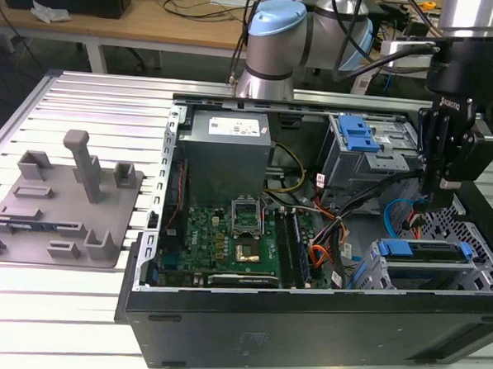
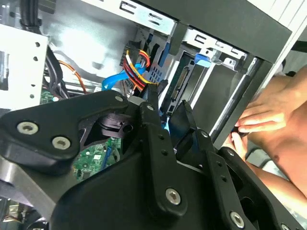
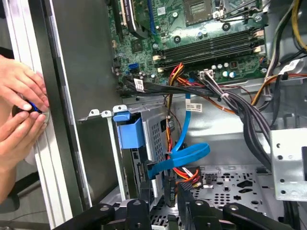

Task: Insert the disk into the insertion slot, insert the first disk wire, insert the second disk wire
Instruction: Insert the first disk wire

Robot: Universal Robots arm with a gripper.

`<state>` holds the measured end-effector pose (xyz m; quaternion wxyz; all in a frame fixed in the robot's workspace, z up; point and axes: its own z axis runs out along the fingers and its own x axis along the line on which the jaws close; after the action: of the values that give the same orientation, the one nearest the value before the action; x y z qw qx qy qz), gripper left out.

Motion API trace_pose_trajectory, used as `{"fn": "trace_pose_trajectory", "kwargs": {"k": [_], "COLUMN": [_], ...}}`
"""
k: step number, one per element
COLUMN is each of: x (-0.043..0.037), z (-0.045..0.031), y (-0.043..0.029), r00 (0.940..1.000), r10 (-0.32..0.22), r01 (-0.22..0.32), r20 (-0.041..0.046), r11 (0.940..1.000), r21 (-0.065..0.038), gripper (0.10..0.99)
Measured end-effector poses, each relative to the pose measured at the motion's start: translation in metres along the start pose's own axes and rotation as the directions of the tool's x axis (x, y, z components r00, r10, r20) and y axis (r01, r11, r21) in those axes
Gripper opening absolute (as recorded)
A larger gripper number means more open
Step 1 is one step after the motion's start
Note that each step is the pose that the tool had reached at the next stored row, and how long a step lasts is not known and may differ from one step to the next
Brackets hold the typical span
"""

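Open computer case (image 1: pixel 305 332), centre to right of the exterior view, with its motherboard (image 1: pixel 227 241) exposed. The disk (image 1: pixel 431 253), blue-framed, lies seated in the insertion slot (image 1: pixel 382 274) at that frame's lower right. The black gripper (image 1: pixel 428 202) hangs just above the disk, at upper right; whether it grasps anything cannot be told. In the first wrist view, a blue flat cable (image 3: pixel 188 155) loops beside the perforated cage, near the gripper (image 3: pixel 169 203). A person's hands (image 3: pixel 21 100) hold a small object at the table's edge.

Slatted metal table (image 1: pixel 94 102) bears computer case (image 1: pixel 305 332) and grey fixture (image 1: pixel 63 208).
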<state>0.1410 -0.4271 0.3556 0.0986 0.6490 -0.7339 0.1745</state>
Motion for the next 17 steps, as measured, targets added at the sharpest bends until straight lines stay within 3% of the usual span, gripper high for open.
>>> {"fn": "trace_pose_trajectory", "kwargs": {"k": [5, 8, 10, 12, 13, 14, 17], "x": [-0.0044, -0.0074, -0.0078, -0.0098, -0.0106, -0.0108, -0.0136], "z": [0.0039, 0.0042, 0.0047, 0.0069, 0.0074, 0.0074, 0.007], "y": [0.0008, 0.0013, 0.0041, 0.008, 0.0081, 0.0082, 0.0088], "r00": [0.9999, 0.9998, 0.9998, 0.9996, 0.9994, 0.9989, 0.9985], "r10": [-0.003, -0.012, -0.01, -0.01, -0.011, -0.012, -0.012], "r01": [0.003, 0.012, 0.011, 0.011, 0.012, 0.014, 0.015], "r20": [-0.0124, -0.0142, -0.0171, -0.025, -0.0325, -0.0462, -0.0534], "r11": [1.0, 0.9993, 0.9989, 0.9988, 0.9987, 0.9986, 0.9985], "r21": [0.005, 0.034, 0.045, 0.048, 0.049, 0.051, 0.054], "gripper": [0.365, 0.365, 0.365, 0.365, 0.365, 0.365, 0.365]}}
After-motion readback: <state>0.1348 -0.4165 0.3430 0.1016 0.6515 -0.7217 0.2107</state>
